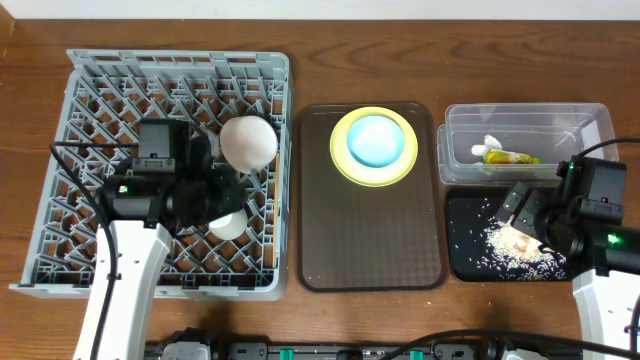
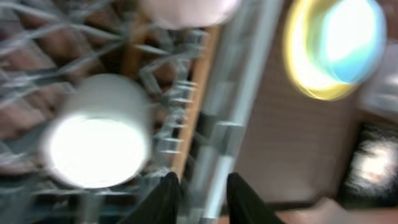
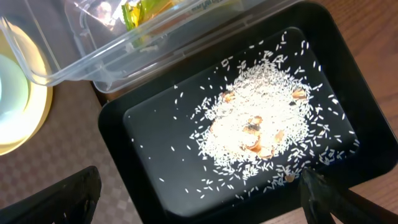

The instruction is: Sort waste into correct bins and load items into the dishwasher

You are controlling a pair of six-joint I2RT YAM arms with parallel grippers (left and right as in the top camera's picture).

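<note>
Currently 1 cup (image 1: 228, 226), 1 white bowl (image 1: 248, 141) racked; left gripper (image 2: 204, 196) ajar, right gripper (image 3: 199, 202) wide, both empty.

The left gripper (image 1: 222, 192) hangs over the grey dish rack (image 1: 80, 90), the white bowl (image 1: 248, 141) near its fingertips on one side, the small white cup (image 1: 228, 225) just beside them on the other. The right gripper (image 1: 520, 207) hangs over the black tray (image 1: 465, 245), rice crumbs (image 1: 520, 248) just beside it, the clear tub (image 1: 595, 118) with snack wrapper (image 1: 508, 157) and white scrap (image 1: 490, 143) just beyond. Between the grippers sits the brown tray (image 1: 365, 240) with the yellow plate (image 1: 341, 160) and light blue bowl (image 1: 375, 141).
</note>
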